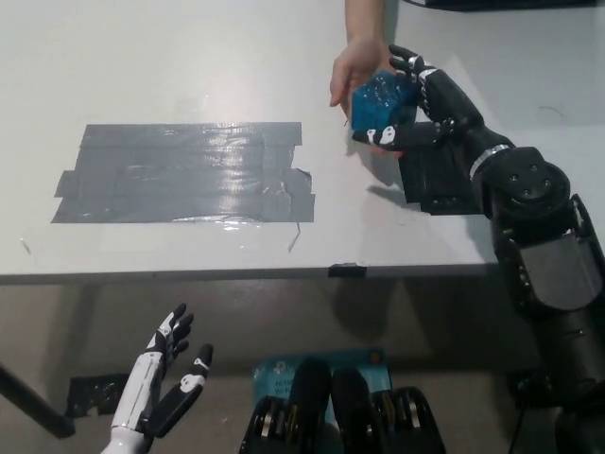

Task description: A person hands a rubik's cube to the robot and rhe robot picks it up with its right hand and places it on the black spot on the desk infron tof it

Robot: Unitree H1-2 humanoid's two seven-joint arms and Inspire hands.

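Above the desk [189, 57], tilted rubik's cube [381, 99] corner-down, right hand [416, 104] fingers gripping it, left hand [165, 374] fingers spread.

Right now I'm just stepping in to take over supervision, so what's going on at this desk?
A person's hand is holding out a blue Rubik's cube above the white desk. The black right robot hand has its fingers around the cube, taking it, while the person has not let go. The black tape square, its target, lies just below. The white left robot hand rests open, low beside the desk.
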